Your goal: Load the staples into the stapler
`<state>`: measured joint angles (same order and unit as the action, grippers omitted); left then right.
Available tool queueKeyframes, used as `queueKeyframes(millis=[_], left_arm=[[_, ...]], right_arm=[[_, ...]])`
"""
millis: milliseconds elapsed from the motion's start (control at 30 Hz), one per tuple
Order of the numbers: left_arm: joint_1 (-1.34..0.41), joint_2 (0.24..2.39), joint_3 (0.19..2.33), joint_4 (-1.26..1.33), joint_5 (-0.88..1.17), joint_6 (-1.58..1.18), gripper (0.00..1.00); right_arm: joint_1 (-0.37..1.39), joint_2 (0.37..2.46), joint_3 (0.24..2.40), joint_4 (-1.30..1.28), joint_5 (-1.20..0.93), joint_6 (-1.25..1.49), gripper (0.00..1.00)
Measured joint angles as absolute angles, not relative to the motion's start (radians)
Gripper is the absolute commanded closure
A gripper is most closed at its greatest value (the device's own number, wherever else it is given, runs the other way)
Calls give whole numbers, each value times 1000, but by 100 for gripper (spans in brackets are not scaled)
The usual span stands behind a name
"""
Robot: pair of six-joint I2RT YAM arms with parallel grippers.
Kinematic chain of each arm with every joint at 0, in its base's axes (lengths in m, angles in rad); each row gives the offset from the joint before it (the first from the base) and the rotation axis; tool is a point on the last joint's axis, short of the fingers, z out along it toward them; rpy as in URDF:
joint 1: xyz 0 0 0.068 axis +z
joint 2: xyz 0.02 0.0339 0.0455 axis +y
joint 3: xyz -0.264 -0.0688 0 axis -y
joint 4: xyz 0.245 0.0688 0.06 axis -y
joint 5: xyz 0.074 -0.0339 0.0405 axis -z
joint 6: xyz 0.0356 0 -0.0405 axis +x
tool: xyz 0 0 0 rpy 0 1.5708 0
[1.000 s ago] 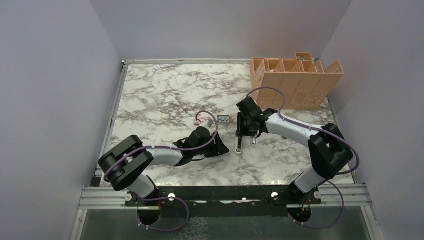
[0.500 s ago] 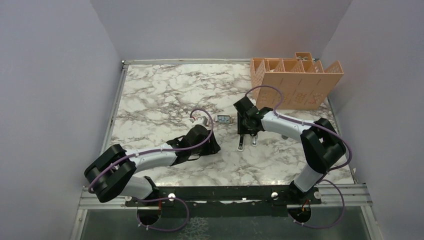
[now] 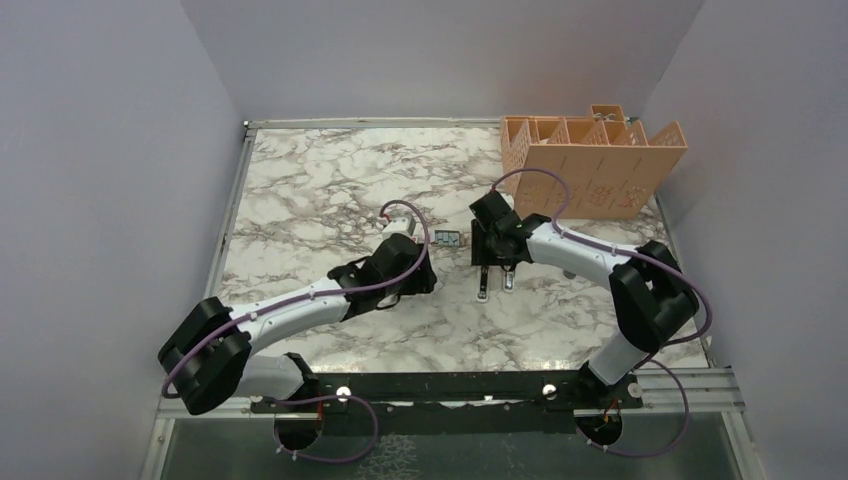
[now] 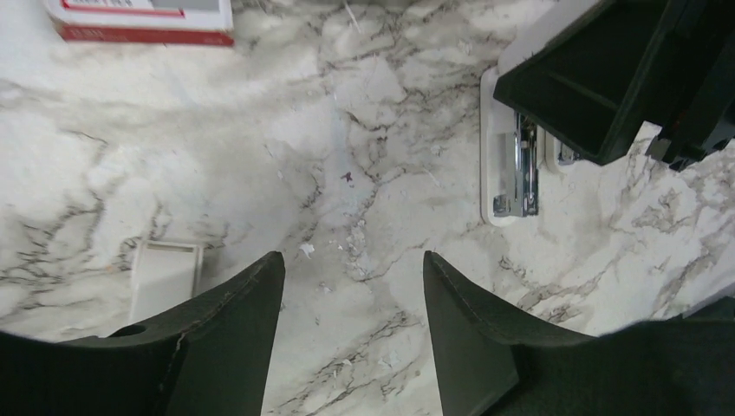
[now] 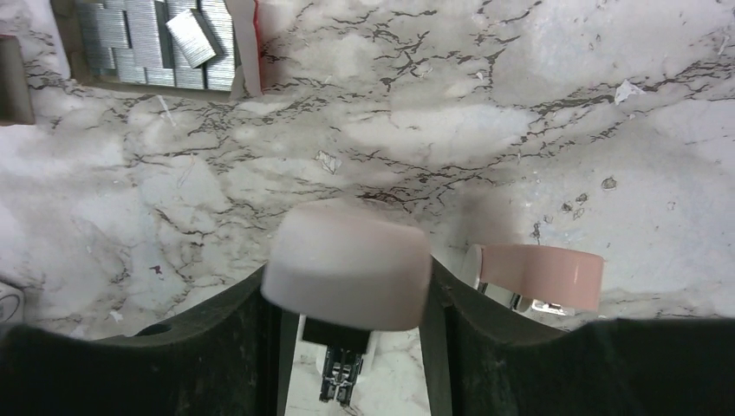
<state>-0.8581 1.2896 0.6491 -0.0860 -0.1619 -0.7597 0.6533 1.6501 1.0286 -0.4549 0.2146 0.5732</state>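
Staples (image 5: 147,39) lie in silvery strips in a grey tray (image 5: 139,86) on the marble table (image 3: 320,190), one strip askew on top, near the opened stapler (image 3: 482,288); the right gripper (image 5: 347,290) is open around the stapler's pale rounded end; the left gripper (image 4: 351,277) hangs spread and empty over bare marble beside the stapler's white base; a red-and-white box (image 4: 143,17) lies beyond it; an orange rack (image 3: 590,165) stands at the far right corner.
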Motion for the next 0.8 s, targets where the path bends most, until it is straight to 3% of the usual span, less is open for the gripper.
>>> queueKeyframes(millis=[267,400,500,533,567,800], left_arm=[[-825,1209,736,-262,-310,-718,13],[-804,1201,736,-371,-361,-733,11],[-795,1206,718,-422,-371,-749,18],[-791,1242,698,-454,-367,-766,32],[-791,1242,698,-454,-367,-766,36],[-791,1301,693,-451,-343,-769,53]], right_arm=[[653,1553,1029,-468,205,573,41],[653,1496,1028,-474,185,566,37],[653,1459,1023,-477,170,560,36],[653,1418,1012,-482,148,551,36],[653,1417,1012,-482,147,550,36],[653,1380,1001,-480,85,545,36]])
